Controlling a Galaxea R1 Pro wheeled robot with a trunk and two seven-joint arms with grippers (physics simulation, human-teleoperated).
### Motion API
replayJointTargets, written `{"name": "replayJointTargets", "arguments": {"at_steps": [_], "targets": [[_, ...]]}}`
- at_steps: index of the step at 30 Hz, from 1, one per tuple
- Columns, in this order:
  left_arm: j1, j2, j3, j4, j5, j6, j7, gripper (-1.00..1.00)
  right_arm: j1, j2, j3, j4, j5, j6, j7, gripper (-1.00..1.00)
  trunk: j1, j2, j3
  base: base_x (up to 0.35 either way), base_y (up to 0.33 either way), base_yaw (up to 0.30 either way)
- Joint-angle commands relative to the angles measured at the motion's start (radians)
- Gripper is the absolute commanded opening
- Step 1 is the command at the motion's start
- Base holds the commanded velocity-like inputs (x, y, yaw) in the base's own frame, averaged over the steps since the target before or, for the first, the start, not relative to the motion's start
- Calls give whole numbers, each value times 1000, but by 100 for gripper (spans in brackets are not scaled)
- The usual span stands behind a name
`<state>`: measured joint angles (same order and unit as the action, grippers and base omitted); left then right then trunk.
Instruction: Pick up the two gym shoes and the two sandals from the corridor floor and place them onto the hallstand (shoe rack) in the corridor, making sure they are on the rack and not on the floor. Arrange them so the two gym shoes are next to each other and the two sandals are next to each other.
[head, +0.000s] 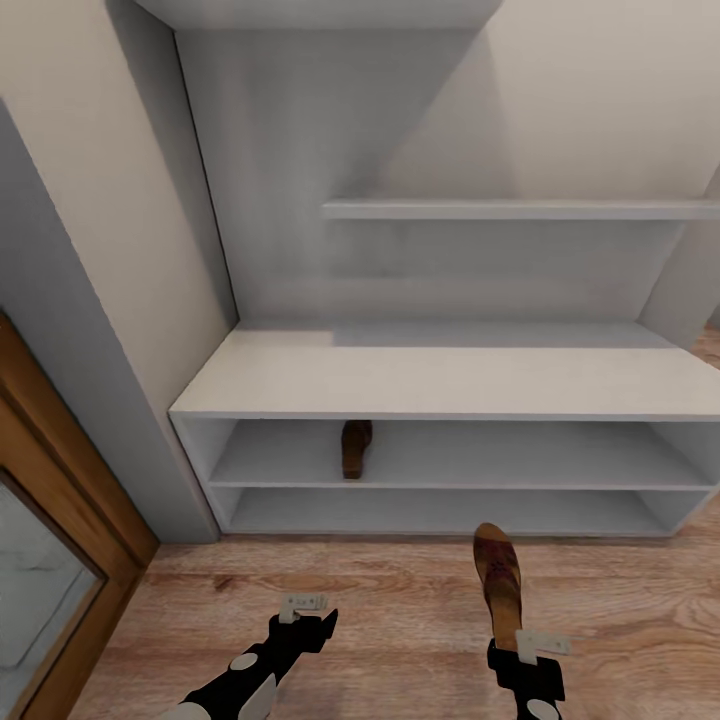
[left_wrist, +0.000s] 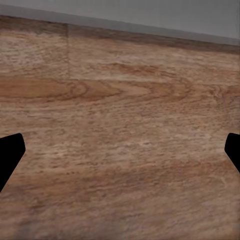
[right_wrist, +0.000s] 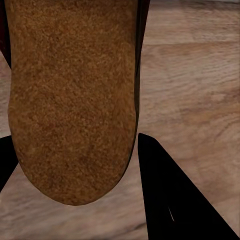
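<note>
Carrying the second sandal (head: 497, 585) toward the hallstand (head: 440, 385): in the head view the right pincer (head: 530, 645) grips it by the heel end, toe pointing at the rack, held over the corridor floor (head: 380, 600) just in front of the lower shelves. The first sandal (head: 356, 447) already lies on the upper open shelf, left of centre. Best move, I'd judge: shift the held sandal left to line up with the shelved one, keep it level, slide it in toe-first under the bench top without clipping the shelf edge, and let go only once the sole rests on the shelf beside its mate. Right arm low, forearm reaching straight forward. Left pincer (head: 308, 612) low and forward too, empty, over bare floor left of the sandal. No gym shoes seen.

Left wrist view: wood planks below, grey rack base at the far edge; the dark fingertips (left_wrist: 10, 155) sit at opposite edges, so the jaws stand wide apart with nothing between.

Right wrist view: tan footbed of the sandal (right_wrist: 72, 100) up close, dark fingers (right_wrist: 170, 195) flanking it, clamped on the sandal; floor behind.
</note>
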<state>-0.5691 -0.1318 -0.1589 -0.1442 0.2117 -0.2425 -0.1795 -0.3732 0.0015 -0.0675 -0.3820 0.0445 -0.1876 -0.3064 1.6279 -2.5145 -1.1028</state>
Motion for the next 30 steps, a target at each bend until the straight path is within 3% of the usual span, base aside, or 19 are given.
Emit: {"name": "replayJointTargets", "arguments": {"at_steps": [1, 10, 18, 30], "targets": [[0, 0, 0, 0, 0, 0, 0, 100, 0, 0, 0, 0, -3, -1, 1, -100, 0, 0, 0, 0, 43, 0], [0, 0, 0, 0, 0, 0, 0, 100, 0, 1, 0, 0, -3, 0, 7, -100, 0, 0, 0, 0, 124, 0], [0, 0, -1, 0, 0, -1, 0, 100, -1, 7, 1, 0, -3, 0, 70, -100, 0, 0, 0, 0, 175, 0], [0, 0, -1, 0, 0, -1, -1, 100, -1, 8, 2, 0, -3, 0, 89, -100, 0, 0, 0, 0, 83, 0]]}}
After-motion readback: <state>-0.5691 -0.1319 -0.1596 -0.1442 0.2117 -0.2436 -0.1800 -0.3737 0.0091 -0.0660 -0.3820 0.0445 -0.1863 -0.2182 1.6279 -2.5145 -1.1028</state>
